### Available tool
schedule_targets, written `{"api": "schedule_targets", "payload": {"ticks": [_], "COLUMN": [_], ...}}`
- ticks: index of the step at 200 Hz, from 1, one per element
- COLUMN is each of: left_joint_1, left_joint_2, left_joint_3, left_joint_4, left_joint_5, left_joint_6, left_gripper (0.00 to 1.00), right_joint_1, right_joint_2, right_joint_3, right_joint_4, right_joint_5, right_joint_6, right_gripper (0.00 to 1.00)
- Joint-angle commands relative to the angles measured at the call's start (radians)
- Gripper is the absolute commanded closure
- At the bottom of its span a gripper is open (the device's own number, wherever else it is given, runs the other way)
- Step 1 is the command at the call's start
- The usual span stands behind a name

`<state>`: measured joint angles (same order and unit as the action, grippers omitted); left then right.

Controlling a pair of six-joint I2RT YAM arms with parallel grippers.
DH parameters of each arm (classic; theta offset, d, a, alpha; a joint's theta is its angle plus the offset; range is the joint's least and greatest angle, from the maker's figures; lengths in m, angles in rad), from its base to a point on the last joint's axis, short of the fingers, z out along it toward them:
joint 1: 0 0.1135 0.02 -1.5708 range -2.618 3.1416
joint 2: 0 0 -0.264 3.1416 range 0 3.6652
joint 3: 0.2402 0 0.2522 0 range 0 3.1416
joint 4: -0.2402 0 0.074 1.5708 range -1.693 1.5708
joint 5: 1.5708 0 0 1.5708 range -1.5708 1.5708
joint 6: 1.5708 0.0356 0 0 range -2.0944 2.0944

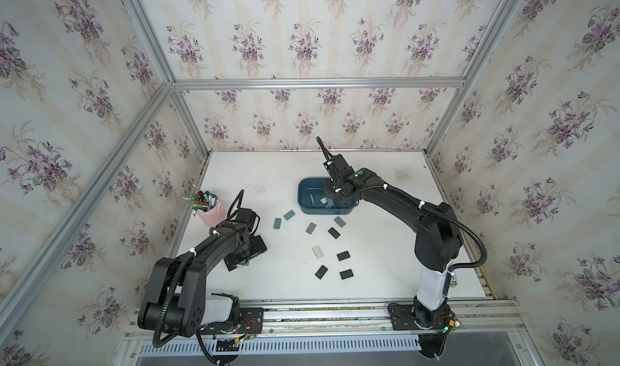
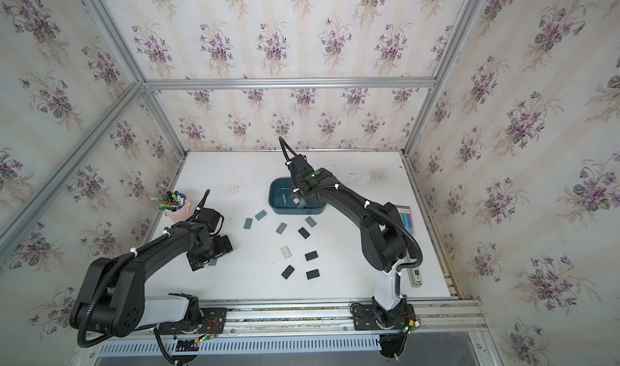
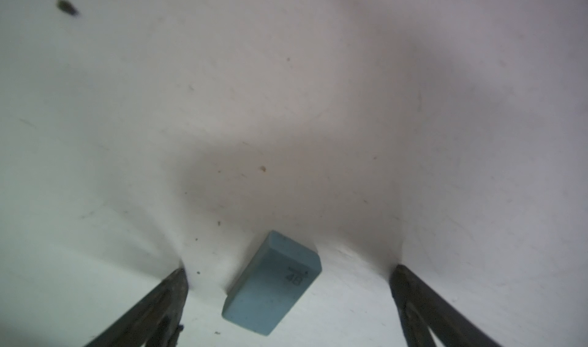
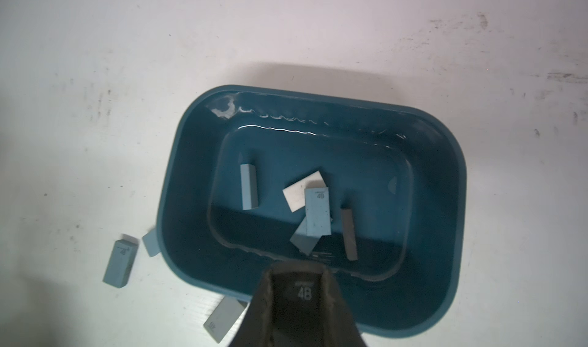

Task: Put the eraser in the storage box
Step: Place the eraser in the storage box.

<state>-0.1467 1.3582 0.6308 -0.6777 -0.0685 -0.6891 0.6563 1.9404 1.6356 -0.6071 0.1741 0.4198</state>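
The storage box is a dark teal tub at the table's middle back. Inside the box lie several erasers, among them a blue one, a white one and a grey one. My right gripper hangs over the box, shut on a black eraser marked 4B. My left gripper is low over the table at the left. It stands open, its fingers well apart either side of a blue eraser lying flat.
Loose erasers lie scattered in front of the box: black ones, a white one, grey-blue ones. A pink pen cup stands at the left edge. Flat packs lie along the right edge behind the right arm.
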Motion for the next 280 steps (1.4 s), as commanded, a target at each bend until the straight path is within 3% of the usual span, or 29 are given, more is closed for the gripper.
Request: {"api": "schedule_targets", "payload": {"ticks": [1,46,133,162,187,238,265,280], "left_joint_1": [0.001,-0.001,-0.004,-0.005,-0.007,-0.007,-0.007,-0.007], "left_joint_2": [0.021,0.033,0.036,0.035,0.036,0.036,0.035,0.035], "left_joint_3": [-0.011,-0.010,-0.010,-0.010,-0.010,-0.010,-0.009,-0.010], "left_joint_4": [0.069,0.076,0.077,0.076,0.076,0.074,0.076,0.079], "left_joint_5": [0.077,0.079,0.078,0.076,0.075,0.072,0.070,0.073], "left_joint_6": [0.011,0.016,0.017,0.017,0.017,0.018,0.017,0.019], "left_gripper": [0.01,0.01,0.01,0.01,0.01,0.01,0.01,0.01], "right_joint_1": [-0.024,-0.033,-0.033,-0.034,-0.034,-0.033,-0.034,-0.034], "right_joint_2": [0.045,0.143,0.212,0.216,0.221,0.212,0.183,0.162], "right_joint_3": [0.026,0.108,0.071,0.068,0.063,0.060,0.052,0.050], "right_joint_4": [0.001,-0.006,0.015,0.015,0.018,0.022,0.035,0.044], "right_joint_5": [-0.019,-0.006,-0.011,-0.005,-0.008,-0.008,-0.009,-0.015], "right_joint_6": [-0.015,-0.032,-0.026,-0.029,-0.030,-0.033,-0.036,-0.041], "right_gripper": [0.87,0.87,0.80,0.72,0.59,0.47,0.29,0.25]}}
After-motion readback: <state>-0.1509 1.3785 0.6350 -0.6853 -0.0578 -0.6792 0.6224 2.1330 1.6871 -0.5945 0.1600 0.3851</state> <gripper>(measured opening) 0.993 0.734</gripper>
